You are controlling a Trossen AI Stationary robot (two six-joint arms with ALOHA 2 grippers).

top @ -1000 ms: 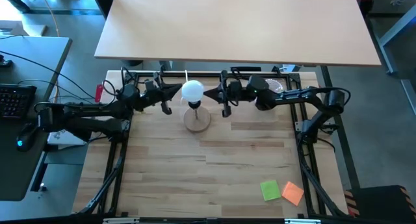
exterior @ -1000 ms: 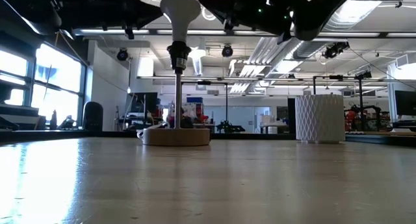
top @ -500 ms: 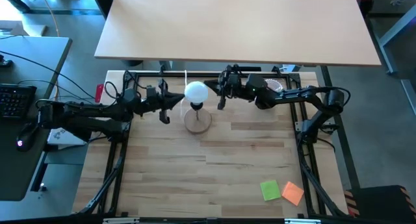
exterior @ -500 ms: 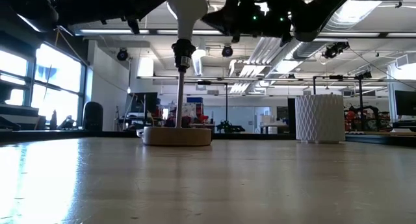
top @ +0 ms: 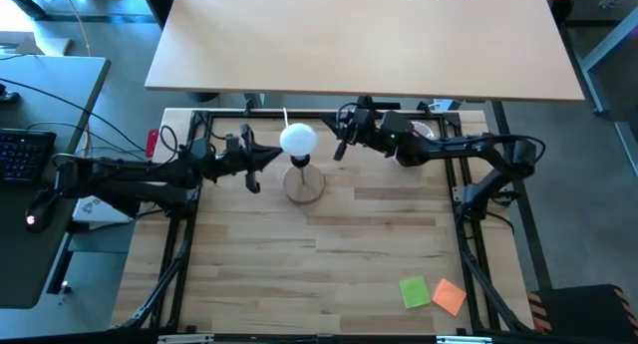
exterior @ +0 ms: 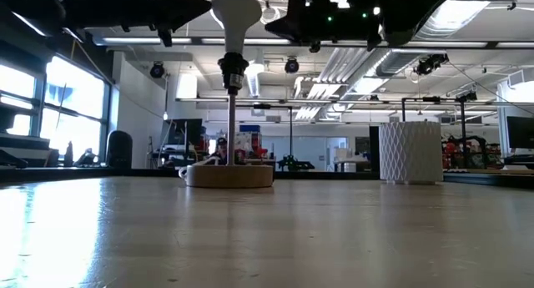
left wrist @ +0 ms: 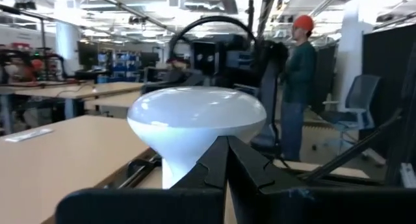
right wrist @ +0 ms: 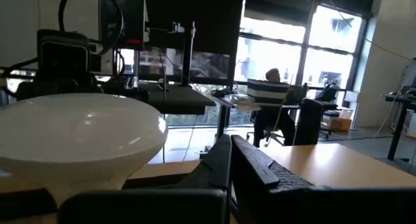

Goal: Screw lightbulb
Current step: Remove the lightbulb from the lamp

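Note:
The white lightbulb (top: 298, 140) (exterior: 236, 8) stands upright in the black socket (exterior: 232, 71) of a lamp, on a thin stem above a round wooden base (top: 303, 182) (exterior: 229, 175) near the table's far edge. My left gripper (top: 276, 155) is shut and roughly level at the bulb's left. In the left wrist view its tip (left wrist: 227, 146) shows in front of the bulb's neck (left wrist: 179, 169). My right gripper (top: 329, 140) (exterior: 289, 22) is shut and stands apart at the bulb's right. The right wrist view shows the bulb (right wrist: 78, 139) beside that gripper's fingers (right wrist: 231, 156). My left gripper's shut fingertips (left wrist: 218, 156) stand at the bulb's neck just under the globe, coming roughly level from the table's left. I cannot tell whether they touch it. The bulb stays upright in the socket.
A white ribbed cylinder (exterior: 409, 150) stands at the far right of the table. Green (top: 415, 292) and orange (top: 450, 296) sticky notes lie at the near right corner. People (left wrist: 302, 87) (right wrist: 270, 100) are in the room beyond the table.
My right gripper has swung its tip toward the table's far edge, staying shut. My left gripper has swung a little toward the near edge beside the bulb, staying shut. The bulb stays upright in the socket.

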